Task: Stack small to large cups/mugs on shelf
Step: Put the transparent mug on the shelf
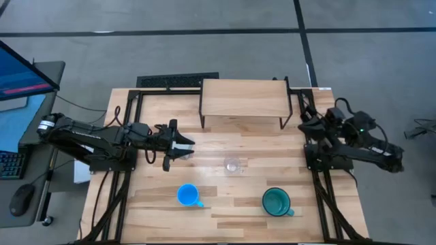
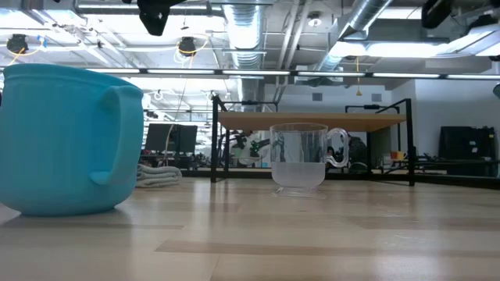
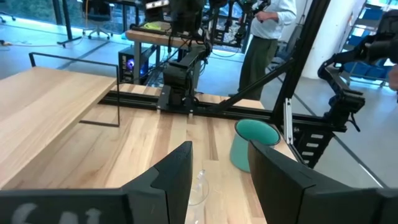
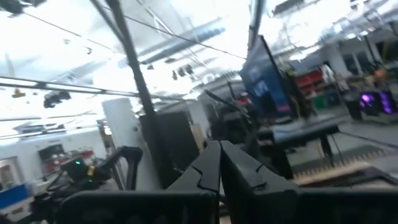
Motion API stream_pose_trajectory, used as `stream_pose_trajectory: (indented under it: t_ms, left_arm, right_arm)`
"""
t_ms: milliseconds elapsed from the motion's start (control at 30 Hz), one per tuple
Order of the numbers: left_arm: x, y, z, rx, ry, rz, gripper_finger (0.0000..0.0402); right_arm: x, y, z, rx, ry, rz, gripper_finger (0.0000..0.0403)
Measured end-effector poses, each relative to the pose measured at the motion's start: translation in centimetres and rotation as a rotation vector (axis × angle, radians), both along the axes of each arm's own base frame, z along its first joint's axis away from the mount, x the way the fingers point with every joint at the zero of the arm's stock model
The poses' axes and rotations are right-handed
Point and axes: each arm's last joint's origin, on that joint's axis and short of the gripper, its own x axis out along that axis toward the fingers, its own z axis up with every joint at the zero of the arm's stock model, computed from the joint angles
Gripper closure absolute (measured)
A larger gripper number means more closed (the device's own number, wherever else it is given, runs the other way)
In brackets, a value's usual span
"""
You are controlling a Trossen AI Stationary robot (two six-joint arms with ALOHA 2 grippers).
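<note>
The clear glass cup (image 1: 233, 165) (image 2: 299, 160) stands upright on its base at mid-table, in front of the light-wood shelf (image 1: 244, 99). Nearer the front edge stand the blue mug (image 1: 187, 195) (image 2: 62, 140) and the teal-green mug (image 1: 276, 201) (image 3: 252, 146), both upright. My left gripper (image 1: 187, 150) (image 3: 221, 155) is open above the table, left of the glass cup and pointing toward it, touching nothing. My right gripper (image 4: 219, 152) is shut on nothing. Its arm (image 1: 340, 133) is folded back at the table's right edge, and the gripper is tilted up toward the ceiling.
Black frame rails (image 1: 122, 170) run along both sides of the table. The shelf stands on black legs (image 1: 201, 112) at the far middle. A person (image 3: 267, 37) stands in the room beyond the table.
</note>
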Motion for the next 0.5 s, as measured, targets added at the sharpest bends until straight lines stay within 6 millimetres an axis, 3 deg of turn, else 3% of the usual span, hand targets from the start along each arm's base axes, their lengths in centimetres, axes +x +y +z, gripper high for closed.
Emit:
stream_pose_trajectory:
  t_ms: [500]
  left_arm:
    - [0.0,0.1,-0.3,0.001,0.021,0.022,0.0255]
  right_arm:
    - [0.3,-0.2,-0.9,-0.022,0.094,-0.094,0.0288]
